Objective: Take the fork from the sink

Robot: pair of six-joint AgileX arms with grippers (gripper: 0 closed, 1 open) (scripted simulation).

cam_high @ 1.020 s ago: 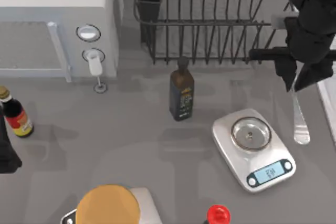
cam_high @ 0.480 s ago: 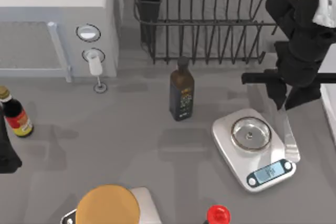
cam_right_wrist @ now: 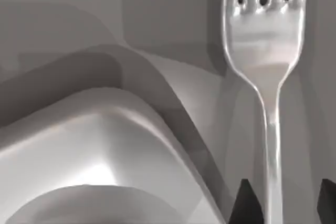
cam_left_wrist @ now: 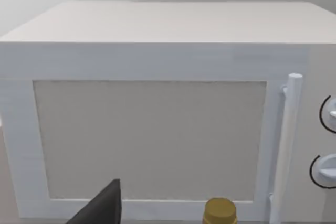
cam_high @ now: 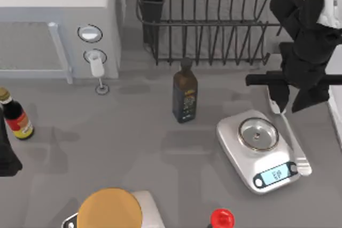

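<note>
The fork (cam_high: 293, 140) is a slim silver piece lying slanted along the right side of the silver scale (cam_high: 258, 150), left of the sink's pale rim (cam_high: 337, 126). My right gripper (cam_high: 290, 102) hovers over the fork's far end, between the scale and the dish rack. In the right wrist view the fork (cam_right_wrist: 265, 51) points its tines away. Its thin handle runs between my right gripper's (cam_right_wrist: 286, 205) two dark fingertips with a gap on each side, so the gripper is open. My left gripper (cam_high: 7, 158) is parked at the table's left edge.
A black wire dish rack (cam_high: 208, 20) stands behind the scale. A dark bottle (cam_high: 185, 94) is in the middle, a white microwave (cam_high: 53, 25) at the back left and a sauce bottle (cam_high: 15, 116) at the far left. A round wooden disc (cam_high: 110, 208) and a red cap (cam_high: 222, 218) sit at the front.
The right arm swung left from the sink side carrying the fork. In the last half second the arm held still, and the fork dropped flatter and now lies slanted beside the scale.
</note>
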